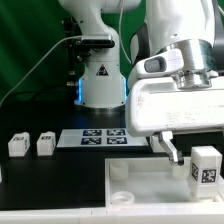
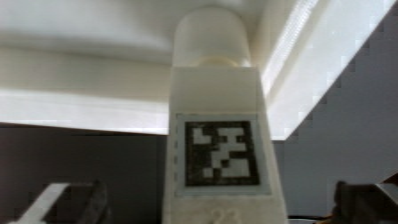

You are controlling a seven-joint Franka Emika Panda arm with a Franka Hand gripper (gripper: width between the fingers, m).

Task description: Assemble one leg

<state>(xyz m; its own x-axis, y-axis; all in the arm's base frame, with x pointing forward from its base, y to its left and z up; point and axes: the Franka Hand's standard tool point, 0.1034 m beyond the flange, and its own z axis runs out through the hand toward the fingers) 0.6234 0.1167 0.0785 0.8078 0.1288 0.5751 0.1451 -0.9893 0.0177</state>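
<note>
Leg [image 2: 221,150] sits between my gripper's [image 2: 222,197] spread, unclenched fingers, seemingly not yet fixed to tabletop [image 1: 150,190].

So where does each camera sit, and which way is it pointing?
Exterior view: off the arm, facing the robot's base; the white arm looms large on the exterior view's right, above the leg.
Wrist view: on the wrist, looking along the open claw at the leg, with its fingers either side.
Shared: both show that tagged leg.
</note>
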